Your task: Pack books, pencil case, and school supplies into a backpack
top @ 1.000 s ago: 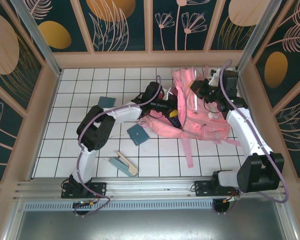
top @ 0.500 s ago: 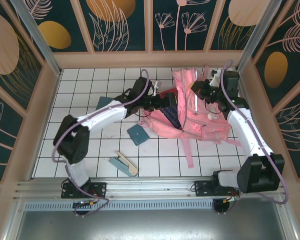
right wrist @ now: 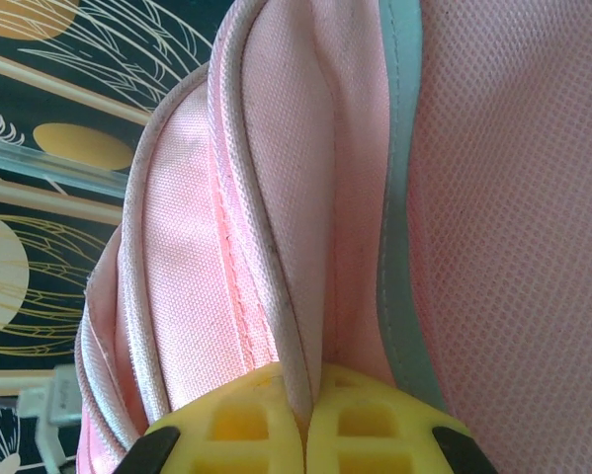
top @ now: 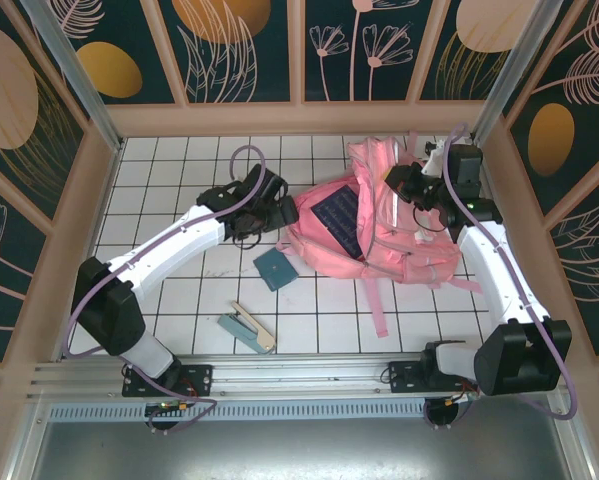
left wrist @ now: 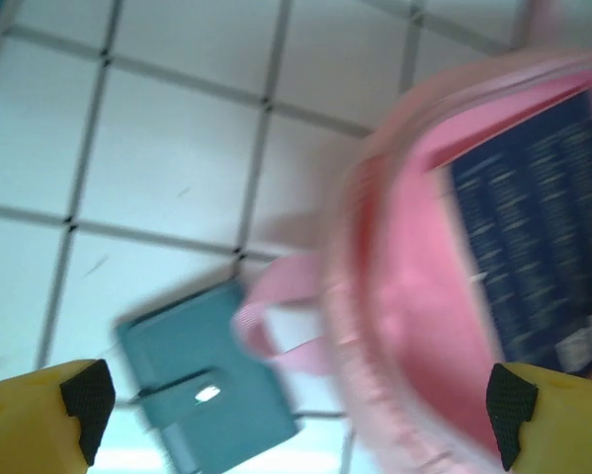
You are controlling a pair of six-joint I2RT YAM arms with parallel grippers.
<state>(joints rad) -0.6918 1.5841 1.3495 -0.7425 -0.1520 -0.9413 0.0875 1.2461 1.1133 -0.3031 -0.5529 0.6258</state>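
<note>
The pink backpack (top: pixel 404 235) lies at the back right with its main opening gaping leftward. Inside that opening a dark navy book (top: pixel 341 215) with pale text lines lies flat; it also shows in the left wrist view (left wrist: pixel 533 237), behind the backpack rim (left wrist: pixel 370 296). My left gripper (top: pixel 287 213) hovers open just left of the opening, its jaws spread wide and holding nothing (left wrist: pixel 300 410). My right gripper (top: pixel 404 185) is shut on a fold of the backpack's top edge (right wrist: pixel 305 395). A teal flat square (top: pixel 275 268) lies on the tiles (left wrist: pixel 207 395).
A teal-and-cream stapler-like tool (top: pixel 247 327) rests near the front edge. A pink strap (top: pixel 375 300) trails toward the front from the backpack, and a pink loop (left wrist: pixel 276 326) lies by the teal square. Wooden walls fence the white tiled floor (top: pixel 149 200).
My left arm has pulled back leftward out of the backpack opening, open throughout. The navy book now shows inside the bag. The right gripper keeps its hold on the fabric.
</note>
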